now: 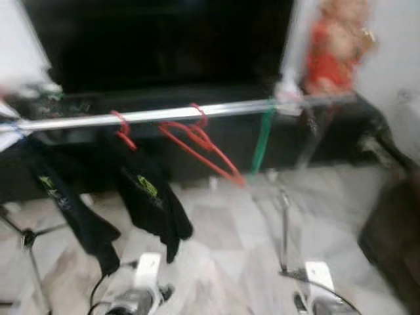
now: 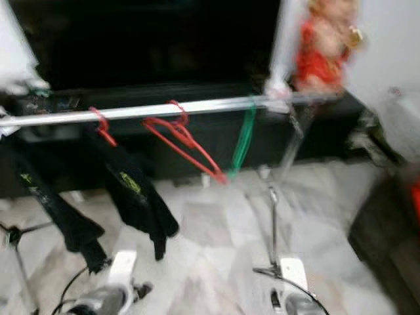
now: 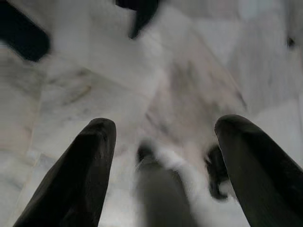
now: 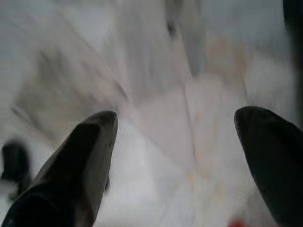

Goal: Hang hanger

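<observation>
A: What is seen from the head views, and why is it set so?

B: A rail (image 1: pixel 164 115) is carried across the scene on a stand, so that things can be hung clear of the floor (image 1: pixel 223 230). An empty red hanger (image 1: pixel 200 147) is hooked over it near the middle and is tilted down to the right; a second red hook (image 1: pixel 121 130) carries a black garment (image 1: pixel 152 203), and something green (image 1: pixel 262 141) is hung further right. A yellow-green mark is printed on the garment, but it is too blurred to be read.

A: And the left wrist view?

B: The left gripper (image 3: pixel 163 142) is held low with its fingers spread apart, nothing between them, pointed at the marble floor. No writing is seen.

A: The right wrist view?

B: The right gripper (image 4: pixel 177 137) is likewise spread wide and empty over the floor. With a hanger on the rail and both grippers empty, no hanger is being held at this moment.
</observation>
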